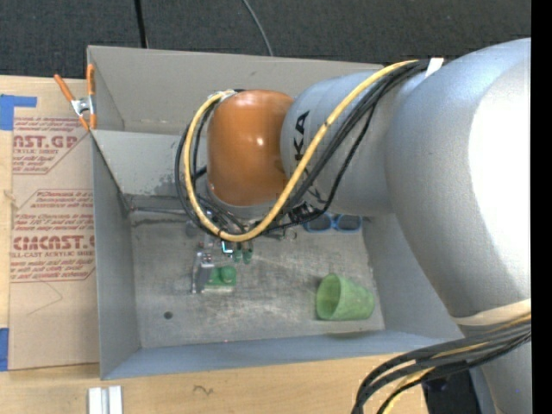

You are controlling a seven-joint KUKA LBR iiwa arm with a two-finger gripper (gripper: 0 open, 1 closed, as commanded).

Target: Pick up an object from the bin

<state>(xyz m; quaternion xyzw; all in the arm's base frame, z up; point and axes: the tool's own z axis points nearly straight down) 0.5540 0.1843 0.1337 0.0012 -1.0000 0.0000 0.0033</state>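
My gripper [207,270] hangs low over the bin floor, left of centre, under the arm's orange dome. A small dark-green object [226,276] lies right against its tip on the right side; I cannot make out whether it is gripped. A light-green plastic cup [343,298] lies on its side near the front right of the bin, well apart from the gripper.
A blue object [334,223] shows partly from under the arm by the right back of the bin floor. The arm and its cables cover the middle and right of the bin. The bin's sloping left wall is close to the gripper.
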